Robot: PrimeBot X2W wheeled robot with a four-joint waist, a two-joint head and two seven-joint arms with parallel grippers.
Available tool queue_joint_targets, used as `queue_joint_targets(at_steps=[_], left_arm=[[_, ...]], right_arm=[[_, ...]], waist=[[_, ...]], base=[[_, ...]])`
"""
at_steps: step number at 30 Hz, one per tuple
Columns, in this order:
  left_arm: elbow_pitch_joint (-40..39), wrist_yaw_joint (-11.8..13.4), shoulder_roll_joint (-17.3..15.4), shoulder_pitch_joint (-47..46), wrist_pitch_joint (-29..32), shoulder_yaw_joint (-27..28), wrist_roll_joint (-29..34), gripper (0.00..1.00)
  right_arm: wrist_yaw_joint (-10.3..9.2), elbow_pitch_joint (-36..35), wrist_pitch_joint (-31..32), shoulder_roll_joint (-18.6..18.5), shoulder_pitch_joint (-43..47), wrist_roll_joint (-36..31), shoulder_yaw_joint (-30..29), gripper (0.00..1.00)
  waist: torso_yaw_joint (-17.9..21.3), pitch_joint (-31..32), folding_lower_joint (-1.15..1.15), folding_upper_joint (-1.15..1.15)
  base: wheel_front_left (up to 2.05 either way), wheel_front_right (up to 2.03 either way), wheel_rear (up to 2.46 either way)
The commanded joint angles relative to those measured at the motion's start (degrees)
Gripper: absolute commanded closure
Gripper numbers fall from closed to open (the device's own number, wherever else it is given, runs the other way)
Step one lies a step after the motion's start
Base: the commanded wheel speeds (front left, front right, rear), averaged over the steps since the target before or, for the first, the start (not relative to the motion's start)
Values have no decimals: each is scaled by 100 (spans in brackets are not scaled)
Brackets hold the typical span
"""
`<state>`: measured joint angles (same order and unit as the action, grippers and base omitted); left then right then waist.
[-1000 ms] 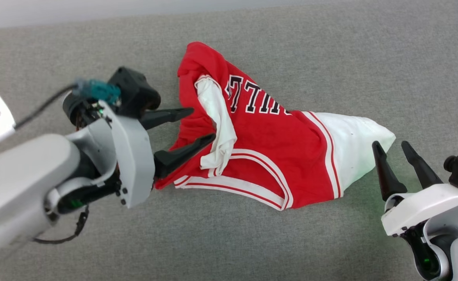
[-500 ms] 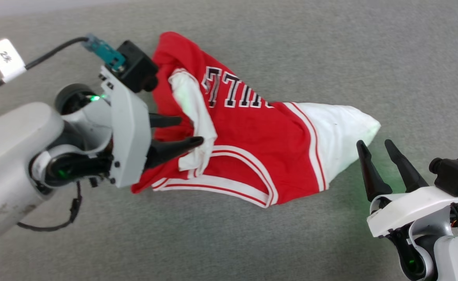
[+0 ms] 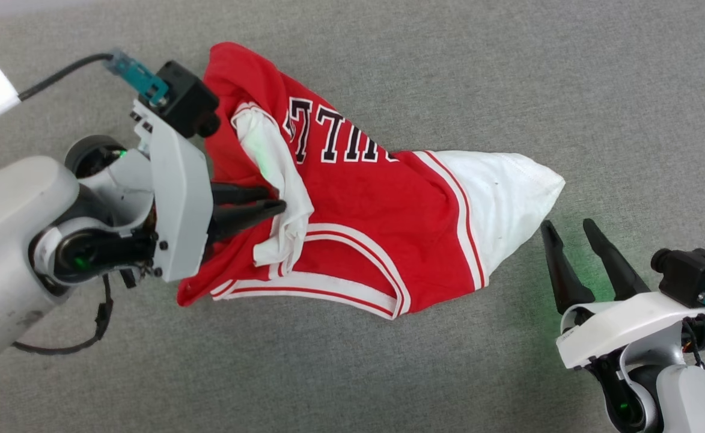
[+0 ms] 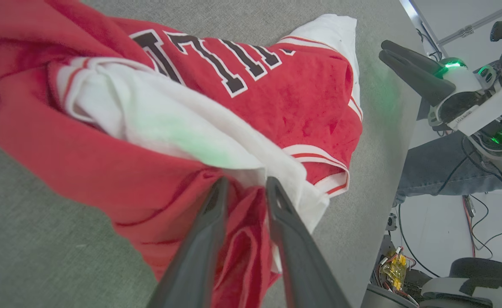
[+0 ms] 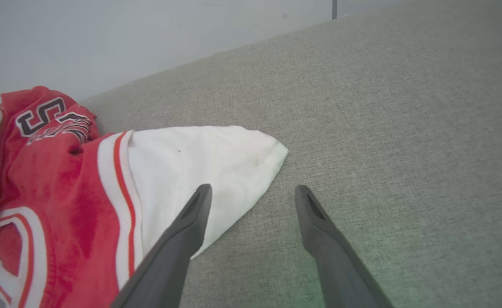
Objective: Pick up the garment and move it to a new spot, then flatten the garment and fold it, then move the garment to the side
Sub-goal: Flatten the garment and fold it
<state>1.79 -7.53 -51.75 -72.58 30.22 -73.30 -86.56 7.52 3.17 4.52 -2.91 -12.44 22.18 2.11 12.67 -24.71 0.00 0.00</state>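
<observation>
- Fingers (image 4: pixel 199 239) of the left gripper (image 3: pixel 275 198) stand close together, pinched on a bunch of the garment (image 3: pixel 364 222) where red cloth and a folded-over white sleeve (image 3: pixel 274 180) meet. The cloth gathers into creases right at the tips, which reads as a grip rather than a mere touch.
- Taking that thick, bunched edge makes sense to me: several layers come up together, so the shirt can be carried as one piece.
- Right gripper (image 3: pixel 567 224) has its fingers well apart with nothing between them. It hovers above the grey surface (image 3: pixel 508 72), just beside the tip of the other white sleeve (image 3: pixel 508 192), probably ready to take the far end.
- The garment lies crumpled mid-surface, lettering upside down in the head view, neckline trim towards the robot, one sleeve pointing at the right gripper.
- Judged from this, the first step is in hand: pick-up for the move. Flattening and folding are not yet done.
- One risk is that a one-sided lift lets the free sleeve drag and twist the shirt further.
</observation>
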Motion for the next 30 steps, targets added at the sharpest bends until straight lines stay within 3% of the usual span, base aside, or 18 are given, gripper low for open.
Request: queue_joint_targets(at_steps=[1, 7, 9, 11, 20, 26, 30], left_arm=[[14, 9, 4, -7, -2, 11, 28, 56], [89, 9, 58, -57, -59, 29, 10, 58], [148, 9, 76, -61, -80, 26, 65, 74], [212, 9, 102, -45, -128, 46, 32, 100], [61, 9, -46, -234, -302, 304, -195, 100], [-82, 9, -586, -188, -306, 516, -473, 100], [301, 10, -1030, 30, -440, 396, -81, 100]], right_arm=[[-6, 19, -35, 4, -32, 0, 8, 0], [-6, 74, -57, 3, -97, 13, 71, 0], [-6, 92, -62, 4, -99, 19, 88, 0], [-6, 113, -77, 2, -95, 22, 84, 0], [-6, 186, 38, 4, -20, -87, -112, 0], [-6, 194, 225, 2, -110, -171, -157, 0], [-6, 144, 338, 2, -127, -204, -156, 0]], waist=[[-3, 4, 0, 0], [-8, -3, 0, 0], [-3, -4, 0, 0], [-5, 7, 0, 0], [-320, 268, 0, 0], [-542, 461, 0, 0], [-604, 494, 0, 0]], base=[[0, 0, 0], [0, 0, 0], [0, 0, 0], [0, 0, 0], [0, 0, 0], [0, 0, 0], [0, 0, 0]])
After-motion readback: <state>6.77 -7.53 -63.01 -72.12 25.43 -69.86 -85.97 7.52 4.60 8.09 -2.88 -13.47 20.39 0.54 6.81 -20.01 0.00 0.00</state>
